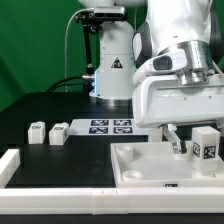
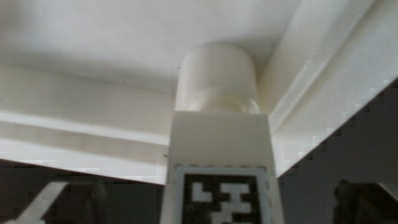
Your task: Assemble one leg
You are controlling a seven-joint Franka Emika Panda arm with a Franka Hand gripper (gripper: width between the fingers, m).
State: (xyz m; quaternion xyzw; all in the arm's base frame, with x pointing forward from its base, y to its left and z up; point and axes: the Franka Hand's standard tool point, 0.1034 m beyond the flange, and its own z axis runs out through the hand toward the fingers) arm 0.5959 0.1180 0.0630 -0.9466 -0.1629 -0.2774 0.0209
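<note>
Seating the leg (image 1: 205, 147) well means keeping it upright over its hole while it is turned, so the thread catches straight instead of crossing. It stands at the corner of the tabletop (image 1: 140, 165) on the exterior view's right. In the wrist view its rounded far end points into the inside corner where the tray walls meet. I cannot tell whether that end is already threaded in. The gripper (image 1: 190, 141) sits around the leg, but dark gaps show between the leg and the fingers (image 2: 54, 200) on each side, so the jaws look parted rather than clamped. My judgement is that they should close squarely on the flat sides, below the tag, then turn in short, even twists with light downward pressure. Any lean should be checked between twists. By count there are four legs: this one, one partly hidden behind the arm, and two loose ones (image 1: 37, 131) (image 1: 60, 131) lying near each other on the black table (image 1: 40, 105) toward the exterior view's left. There is one tabletop, one marker board (image 1: 110, 127), one arm and one gripper. At least two white border bars (image 1: 90, 196) (image 1: 9, 166) are in view.
</note>
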